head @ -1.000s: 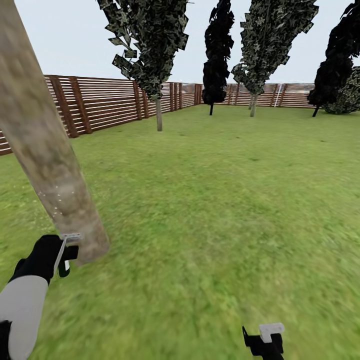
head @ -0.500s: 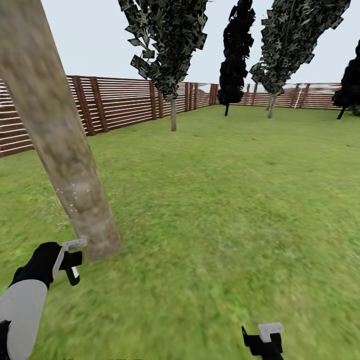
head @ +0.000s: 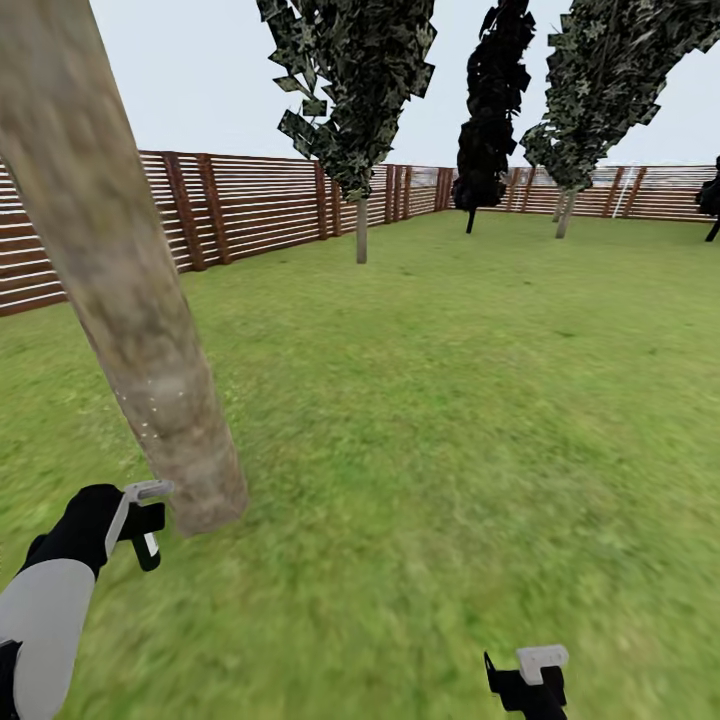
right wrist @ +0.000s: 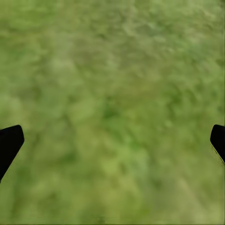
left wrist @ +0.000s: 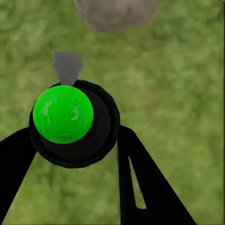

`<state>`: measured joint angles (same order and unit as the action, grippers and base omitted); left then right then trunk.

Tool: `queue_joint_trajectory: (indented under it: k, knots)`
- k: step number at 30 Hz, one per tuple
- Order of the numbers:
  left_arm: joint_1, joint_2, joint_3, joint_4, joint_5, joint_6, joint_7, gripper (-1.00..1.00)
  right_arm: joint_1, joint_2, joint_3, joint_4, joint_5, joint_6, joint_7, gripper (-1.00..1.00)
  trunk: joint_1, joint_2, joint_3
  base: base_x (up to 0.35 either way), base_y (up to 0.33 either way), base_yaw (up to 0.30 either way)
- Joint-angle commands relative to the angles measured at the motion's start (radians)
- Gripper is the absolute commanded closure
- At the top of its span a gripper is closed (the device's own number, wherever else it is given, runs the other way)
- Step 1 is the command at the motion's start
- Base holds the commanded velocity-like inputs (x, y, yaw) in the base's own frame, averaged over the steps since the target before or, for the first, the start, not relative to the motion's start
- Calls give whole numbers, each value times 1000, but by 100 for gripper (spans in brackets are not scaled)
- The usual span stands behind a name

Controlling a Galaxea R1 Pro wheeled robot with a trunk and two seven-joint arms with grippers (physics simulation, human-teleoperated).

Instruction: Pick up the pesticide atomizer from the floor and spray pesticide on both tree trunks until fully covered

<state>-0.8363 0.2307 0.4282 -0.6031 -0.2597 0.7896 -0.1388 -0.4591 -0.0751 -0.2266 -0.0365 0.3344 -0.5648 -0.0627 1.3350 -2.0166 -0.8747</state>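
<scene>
Leaning across the left side of the head view, a thick beige-grey tree trunk [head: 130, 300] runs from the upper left corner down to its base in the lawn [head: 450, 420] at lower left, its mottled bark marked by a few pale specks low down. Just beside that base, at the lower left of the frame, the left gripper [head: 140, 520] sits at the end of a black wrist and white forearm, with a pale grey piece and a black part showing at its tip. In the left wrist view the two black fingers [left wrist: 145, 187] are closed against the pesticide atomizer [left wrist: 70, 122], seen as a round black body with a bright green cap and a small grey nozzle pointing toward the trunk's base at the top of that frame, apart from it. At the bottom edge of the head view, right of centre, the right gripper [head: 530, 680] shows as a black body with a light grey block on top; in the right wrist view its fingertips [right wrist: 9, 143] sit at the far left and right edges, spread wide with nothing but grass between them. Across the upper part of the head view a brown slatted fence [head: 260, 205] borders the lawn, with a second slim-trunked leafy tree [head: 361, 230] before it and a near-black conifer [head: 490, 110] further right.
</scene>
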Motion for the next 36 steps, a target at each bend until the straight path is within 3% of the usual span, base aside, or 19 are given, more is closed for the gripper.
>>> queue_joint_trajectory:
  k: [1,11,36]
  knots:
    - [-1,-1,6,-1,-10,4,-10,100,-1,0,-4,1,11,-3,-6,-100,0,0,-1,307,-104,0]
    - [-1,-8,3,0,-11,5,-9,100,0,2,-3,2,11,-3,-6,-100,0,0,-1,235,-187,208]
    - [0,-8,7,0,-10,4,-8,100,-1,3,-3,3,11,-3,-6,-100,0,0,-1,19,-293,83]
